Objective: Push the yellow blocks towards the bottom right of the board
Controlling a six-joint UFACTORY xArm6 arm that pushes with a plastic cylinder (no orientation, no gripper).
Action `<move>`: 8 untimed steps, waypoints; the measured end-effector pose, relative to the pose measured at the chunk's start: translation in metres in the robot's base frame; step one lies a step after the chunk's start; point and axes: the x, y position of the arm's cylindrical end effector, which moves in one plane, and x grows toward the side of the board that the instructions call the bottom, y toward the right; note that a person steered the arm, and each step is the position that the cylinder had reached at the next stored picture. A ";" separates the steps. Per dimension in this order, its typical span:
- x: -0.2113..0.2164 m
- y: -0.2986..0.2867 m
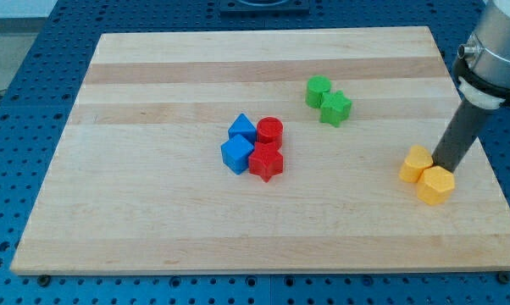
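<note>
Mid-push, with my tip [446, 163] touching the top-right edge of the two touching yellow blocks [426, 175] near the board [153, 237]'s right edge; no fingers to open or close; next, probably a shove toward the bottom-right corner.

The arm enters from about two o'clock in the camera view, at the upper right corner, where only its last section shows: a broad, pale grey cylindrical wrist housing ringed at its base by a dark band. From under that band a straight dark rod slants down toward seven o'clock, narrower than the housing and tilted slightly leftward in the picture. My tip [446, 163] sits at the rod's lower end, down at the tabletop [238, 229] near its right edge, around four o'clock from the board's middle. The rest of the arm lies outside the frame.
</note>
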 end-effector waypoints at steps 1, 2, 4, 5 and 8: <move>0.013 0.000; 0.017 0.000; 0.037 0.002; 0.042 0.003; -0.048 0.014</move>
